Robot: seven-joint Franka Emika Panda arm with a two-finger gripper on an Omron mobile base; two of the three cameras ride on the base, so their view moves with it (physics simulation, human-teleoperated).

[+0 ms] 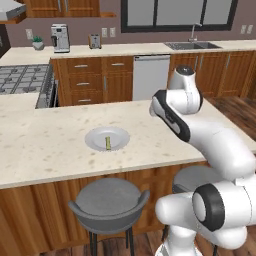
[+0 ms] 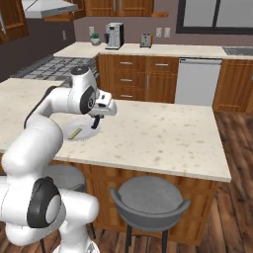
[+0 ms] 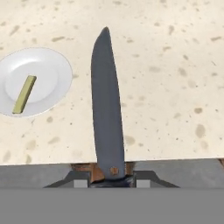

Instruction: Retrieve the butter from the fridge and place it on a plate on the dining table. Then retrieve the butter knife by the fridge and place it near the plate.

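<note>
My gripper (image 3: 111, 178) is shut on the butter knife (image 3: 106, 105), whose dark blade points away from the hand over the dining table (image 3: 175, 87). From the right base camera, the gripper (image 2: 97, 119) hangs just above the plate's right edge with the knife (image 2: 96, 123) in it. The pale round plate (image 1: 90, 139) (image 2: 87, 136) (image 3: 57, 65) lies on the beige island (image 1: 45, 150) (image 2: 158, 133). On the plate lies the olive-yellow butter (image 1: 108, 143) (image 2: 75, 133) (image 3: 24, 94). In the hand view the plate is left of the blade. The fridge is out of view.
Two grey stools (image 1: 108, 202) (image 2: 149, 197) stand at the island's near side. Behind the island run wooden cabinets, a dishwasher (image 1: 151, 75), a stove (image 1: 25, 80), a coffee machine (image 1: 60, 38) and a sink (image 1: 192, 45). To the right of the plate the countertop is bare.
</note>
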